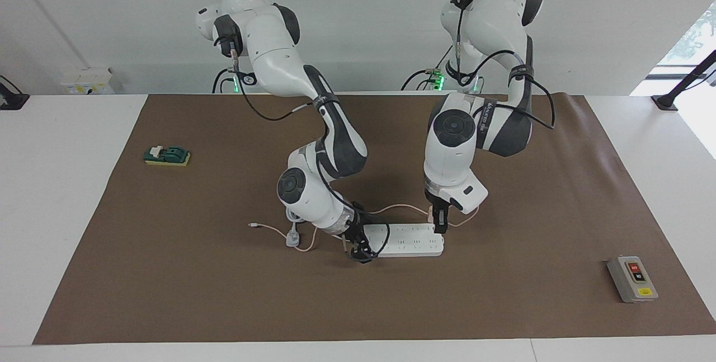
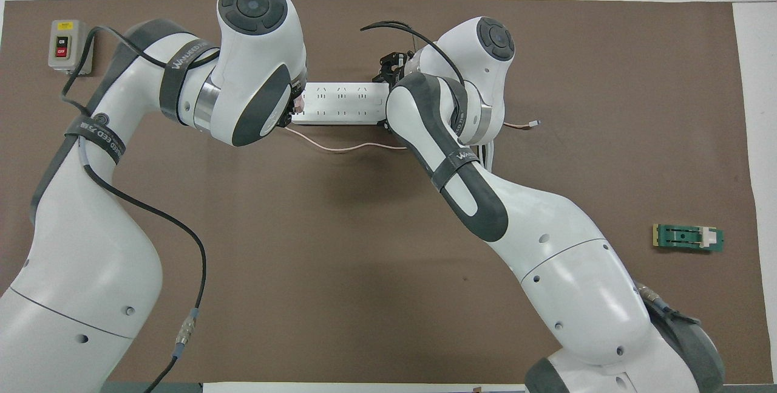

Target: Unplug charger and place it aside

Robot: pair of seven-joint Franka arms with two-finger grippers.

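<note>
Charger (image 1: 431,214) sits at left gripper (image 1: 439,226) above power strip (image 1: 405,240); right gripper (image 1: 358,250) is open at strip's other end mid-desk; left finger state unclear.

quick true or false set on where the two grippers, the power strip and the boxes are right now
1. The left gripper is at the charger, above one end of the power strip. True.
2. The right gripper waits raised over bare mat. False: it is down at the strip's other end.
3. The grey switch box lies on the strip. False: it lies apart, toward the left arm's end of the table.
4. The thin pink cable runs along the strip's side nearer the robots. True.
5. The green block lies toward the right arm's end. True.
</note>
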